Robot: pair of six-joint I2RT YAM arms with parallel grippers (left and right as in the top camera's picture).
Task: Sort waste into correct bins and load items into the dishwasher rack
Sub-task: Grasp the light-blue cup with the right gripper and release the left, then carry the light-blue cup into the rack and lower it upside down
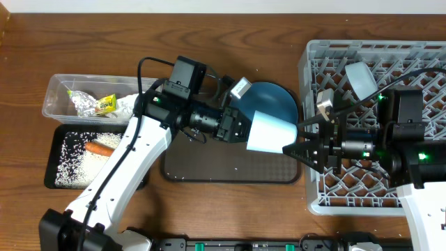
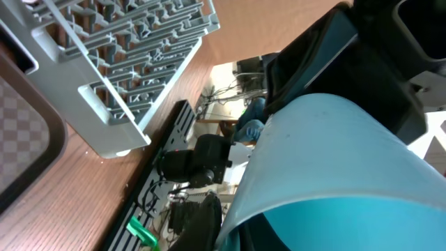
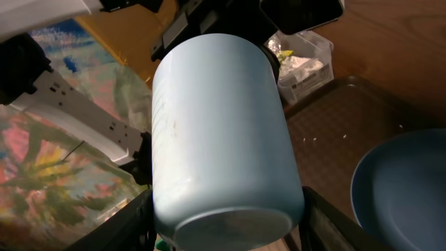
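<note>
— Blue cup (image 3: 223,139) is filling the right wrist view, lying sideways in the air with its base toward the lens. Who's holding it?

— Both, I'd say. Left gripper (image 1: 242,130) is pinching the rim at centre frame overhead. Right gripper (image 1: 306,143) is sitting with its jaws flush against the sides near the base, so it looks to be grasping too.

— So it's hanging over the tray (image 1: 209,171), just left of the rack (image 1: 432,52)?

— Yes, with the plate (image 1: 275,101) just above it in the frame. Left should be letting go only while right is squeezing firmly. Then it should be backing straight out along the cup, toward frame left, without tipping it.

— And after?

— Right should be turning the mouth down over free pegs, clear of the pale cup (image 1: 361,78) in the rack's upper part.
</note>
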